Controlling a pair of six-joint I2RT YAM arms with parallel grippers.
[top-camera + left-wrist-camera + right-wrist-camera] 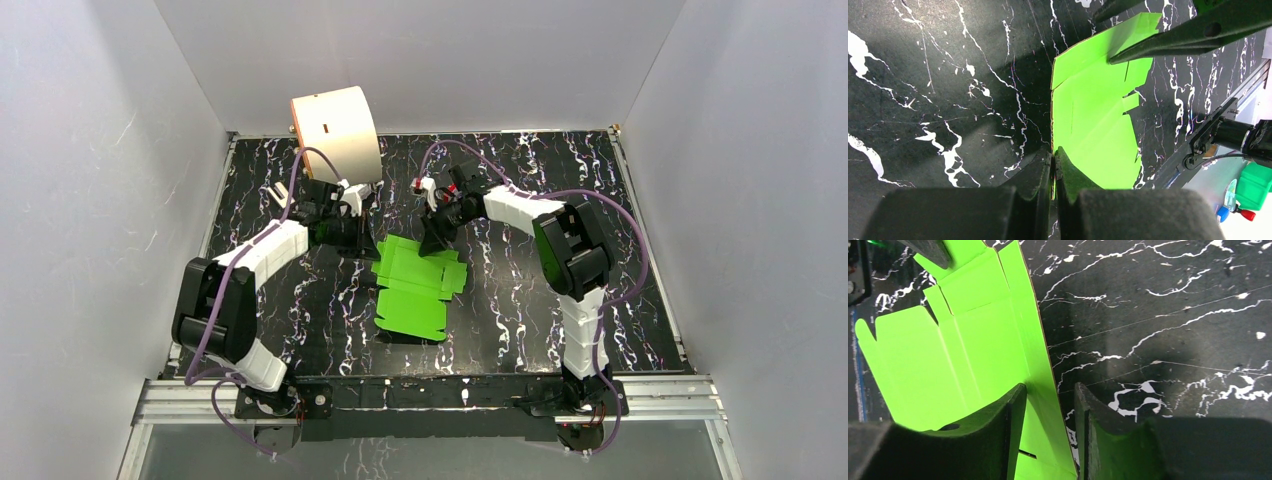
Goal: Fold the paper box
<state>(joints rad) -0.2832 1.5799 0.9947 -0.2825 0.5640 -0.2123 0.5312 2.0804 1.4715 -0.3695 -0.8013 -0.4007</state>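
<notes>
Black marbled table [560, 300], veined in white, spreads under both my arms. At its far left corner a large cream cylinder [335, 130] sits tilted, close behind my left wrist.

The paper box [415, 285] lies in the middle of the table between my arms. It is a bright green sheet, creased and unfolded, with small flaps along its right side. Its far end reaches up to where both my grippers meet it.

My left gripper [1053, 155] is pinched tight on the sheet's far left edge. The two pads are pressed together with only the thin green card between them, and that edge stands up off the table.

My right gripper [1049, 388] is at the far right edge with its jaws parted. One finger [998, 425] sits over the green surface and the other is over bare table. A narrow folded strip of the sheet runs through the gap between them, not clamped.
</notes>
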